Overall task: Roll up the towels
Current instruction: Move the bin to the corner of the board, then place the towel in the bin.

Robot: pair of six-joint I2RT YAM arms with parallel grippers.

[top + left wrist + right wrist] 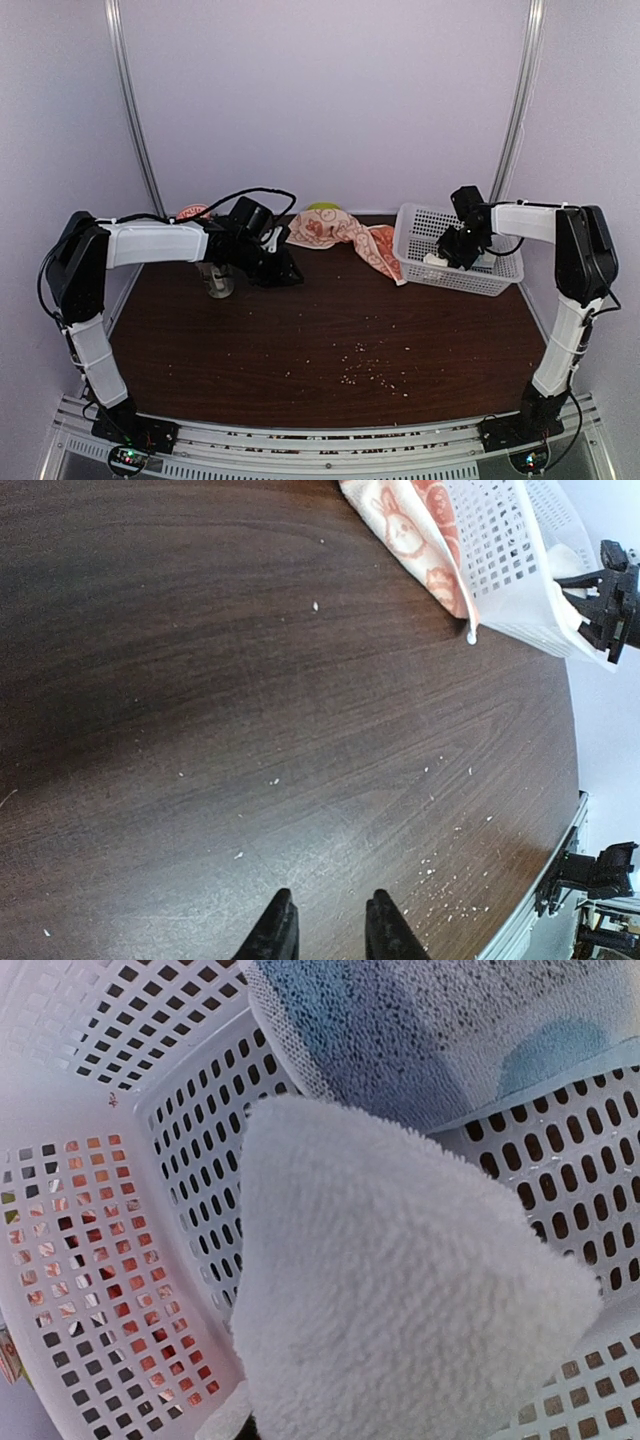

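A dark wooden table (pixel 200 680) dotted with pale crumbs (pixel 440 905). The left gripper (pixel 331 905) pokes in at the bottom edge, its two black fingers (pixel 277 932) slightly apart with nothing between them. Top right, a rabbit-print towel (pixel 420 530) lies on the table beside a white basket (pixel 505 550), where the right gripper (pixel 590 600) reaches in

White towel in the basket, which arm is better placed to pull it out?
Right. The right gripper is inside the basket, against the white towel; the left gripper hovers over the table, well away.
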